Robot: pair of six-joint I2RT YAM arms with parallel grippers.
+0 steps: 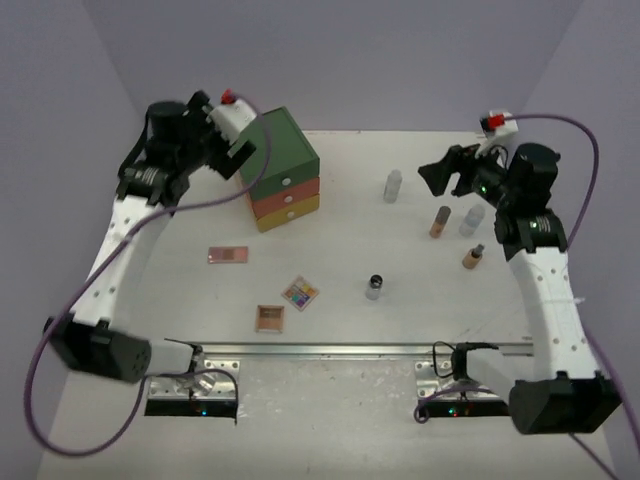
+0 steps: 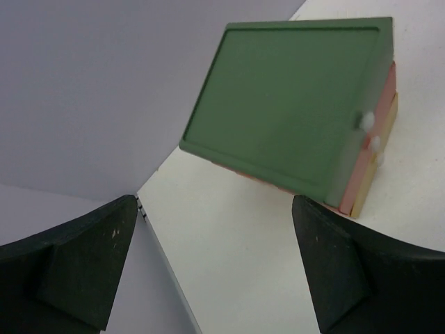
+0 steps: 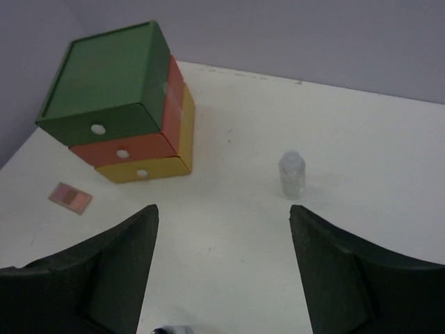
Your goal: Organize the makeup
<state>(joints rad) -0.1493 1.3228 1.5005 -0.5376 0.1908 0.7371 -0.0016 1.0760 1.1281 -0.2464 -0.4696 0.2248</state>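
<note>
The makeup lies spread over the table. A pink palette, a multicolour palette and a tan palette lie left of centre. A black-capped jar stands mid-table. A clear bottle, an amber bottle, another clear bottle and a small brown bottle stand at the right. My left gripper hangs open and empty beside the drawer box. My right gripper is open and empty, raised near the clear bottle.
The green-orange-yellow drawer box stands at the back left with its three drawers shut. The pink palette shows in the right wrist view too. Purple walls enclose the table; the left table edge runs under the left gripper.
</note>
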